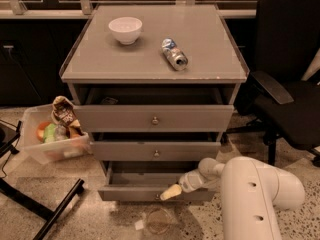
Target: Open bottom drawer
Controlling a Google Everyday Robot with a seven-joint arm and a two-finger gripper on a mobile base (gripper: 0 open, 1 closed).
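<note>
The bottom drawer [129, 193] is the lowest and narrowest grey front of the three on the grey cabinet [150, 59]. It stands pulled out a little, with a dark gap showing above its front panel. My gripper [171, 191] is at the middle of that front, right by its knob, and the knob itself shows just left of my fingertip. My white arm [250, 199] reaches in from the lower right, close to the floor.
The top drawer [155, 119] and the middle drawer [156, 151] are also slightly ajar. A white bowl [125, 29] and a can [174, 54] lie on the cabinet top. A clear bin [52, 136] of snacks stands left, an office chair [290, 99] right, a clear lid [157, 221] on the floor.
</note>
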